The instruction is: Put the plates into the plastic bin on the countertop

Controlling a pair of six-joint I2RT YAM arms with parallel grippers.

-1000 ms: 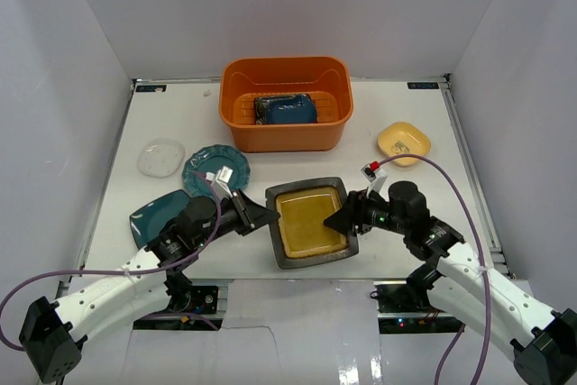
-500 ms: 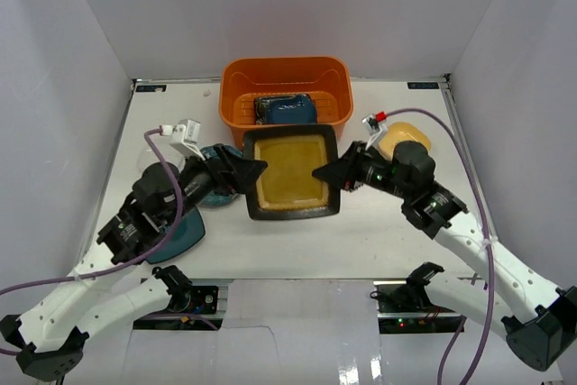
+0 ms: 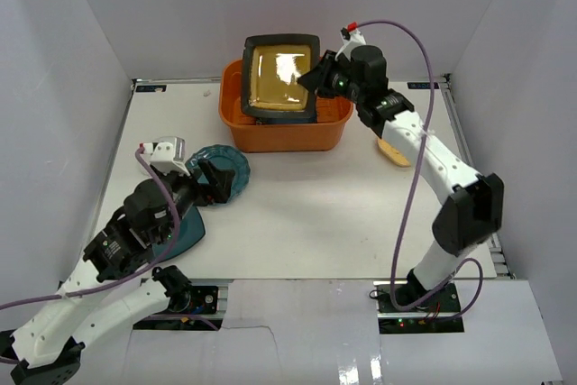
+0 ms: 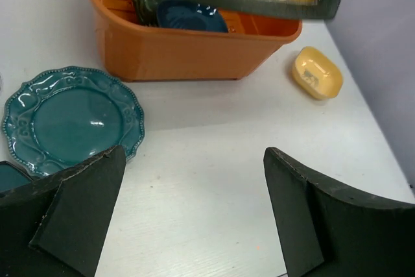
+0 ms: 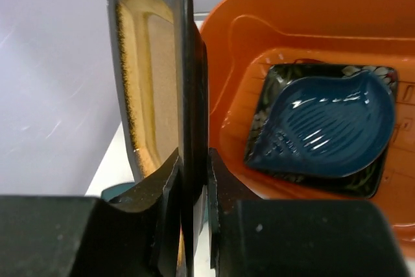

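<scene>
Plates are partly stowed. From above, the dark gold-centred plate (image 3: pixel 280 77) hangs over the orange bin (image 3: pixel 285 137) at the far side of the counter (image 3: pixel 343 214), its right rim clamped in the right pincer (image 3: pixel 315 78). It is tipped up steeply, glazed face toward the arms' bases and lower edge over the bin's mouth. Being near square, it has no real long axis. I judge that the tilt suits sliding it in edge first. The left pincer (image 3: pixel 209 178) hovers by the teal scalloped plate (image 3: pixel 236 169), and a small yellow plate (image 3: pixel 394 152) lies right of the bin.

The left wrist view shows its own jaws wide apart with nothing between them. Bare counter lies below and the scalloped plate sits to the left, so the arm is probably placed for the next pick.

The right wrist view shows the held plate edge-on, its rim pinched tight in the pincer. Beyond it, inside the bin, a blue leaf-shaped plate (image 5: pixel 331 118) rests on a black floral plate (image 5: pixel 280 74).
</scene>
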